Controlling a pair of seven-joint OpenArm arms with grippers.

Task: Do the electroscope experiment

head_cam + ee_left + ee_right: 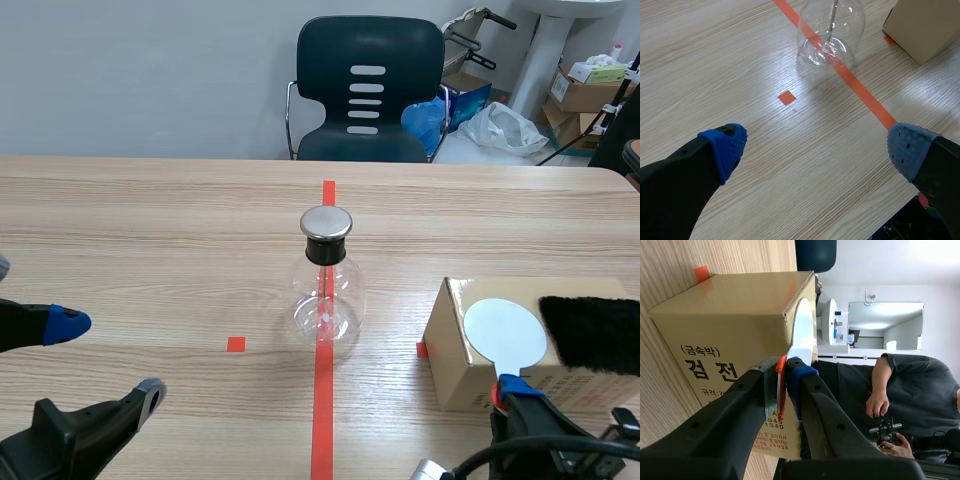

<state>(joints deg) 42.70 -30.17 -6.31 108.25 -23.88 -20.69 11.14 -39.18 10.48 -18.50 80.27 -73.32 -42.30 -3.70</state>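
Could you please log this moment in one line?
left gripper open | right gripper shut on disc paddle on box | electroscope upright, untouched

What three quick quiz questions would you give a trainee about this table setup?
1. Fill in: the glass flask stands on the orange ___ line.
2. True or false: the left gripper is open and holds nothing.
3. The right gripper is shut on: A the flask, B the white disc, C nothing.
Key: 1 tape; 2 true; 3 B.
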